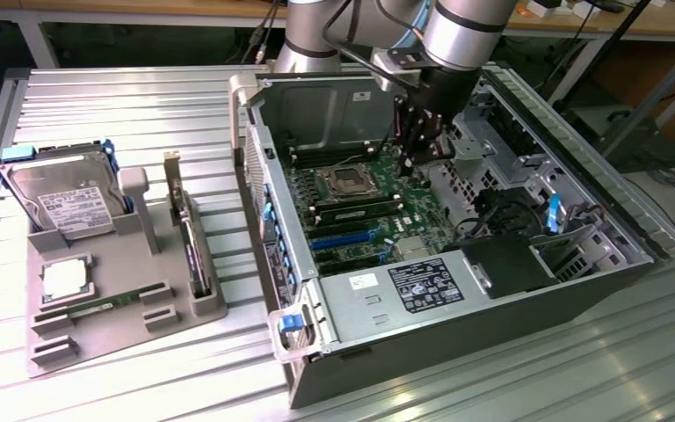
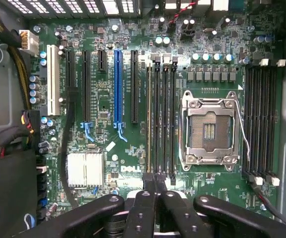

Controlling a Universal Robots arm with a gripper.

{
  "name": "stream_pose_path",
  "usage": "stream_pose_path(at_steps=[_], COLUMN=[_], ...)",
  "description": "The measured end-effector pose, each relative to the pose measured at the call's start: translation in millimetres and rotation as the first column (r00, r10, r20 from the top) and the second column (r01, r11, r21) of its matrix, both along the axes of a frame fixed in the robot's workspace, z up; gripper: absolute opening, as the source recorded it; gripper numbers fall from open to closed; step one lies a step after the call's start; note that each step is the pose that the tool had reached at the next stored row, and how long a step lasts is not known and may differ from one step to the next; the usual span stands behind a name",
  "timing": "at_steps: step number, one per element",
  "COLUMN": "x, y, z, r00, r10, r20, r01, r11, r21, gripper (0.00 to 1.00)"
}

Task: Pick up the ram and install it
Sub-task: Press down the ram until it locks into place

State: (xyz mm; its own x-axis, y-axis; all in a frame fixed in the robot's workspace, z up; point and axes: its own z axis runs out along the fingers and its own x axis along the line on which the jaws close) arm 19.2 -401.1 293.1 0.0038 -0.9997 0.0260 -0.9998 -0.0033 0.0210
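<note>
My gripper (image 1: 415,163) hangs inside the open computer case, just above the motherboard (image 2: 103,99) beside the empty processor socket (image 1: 346,181). In the wrist view my gripper (image 2: 155,181) is shut, its fingers pressed together with nothing visible between them, at the end of the bank of memory slots. A ram stick (image 2: 149,119) stands edge-on in the slot farthest from the socket (image 2: 208,130); the exterior view shows this ram (image 1: 359,213) seated on the board. A second green ram stick (image 1: 80,309) lies in the grey holder tray.
The grey tray (image 1: 138,290) at the exterior view's left also carries a hard drive (image 1: 66,202), a square silver processor (image 1: 66,277) and an upright expansion card (image 1: 187,242). Case walls (image 1: 596,255), cables (image 1: 490,215) and a drive cage close in around the board.
</note>
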Motion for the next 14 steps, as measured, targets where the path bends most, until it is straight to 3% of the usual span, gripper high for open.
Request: stream_pose_path(at_steps=[2,6,10,12,14], x=[0.0,0.0,0.0,0.0,0.0], y=[0.0,0.0,0.0,0.0,0.0], z=[0.0,0.0,0.0,0.0,0.0], r00=[0.9999,0.9941,0.9727,0.9637,0.9487], r10=[-0.011,-0.109,-0.232,-0.267,-0.316], r20=[0.0000,0.0000,0.0000,0.0000,0.0000], r01=[0.011,0.109,0.232,0.267,0.316], r11=[0.9999,0.9941,0.9727,0.9637,0.9487], r21=[0.0000,-0.0001,-0.0001,0.0000,-0.0001], gripper=[0.10,0.10,0.10,0.10,0.10])
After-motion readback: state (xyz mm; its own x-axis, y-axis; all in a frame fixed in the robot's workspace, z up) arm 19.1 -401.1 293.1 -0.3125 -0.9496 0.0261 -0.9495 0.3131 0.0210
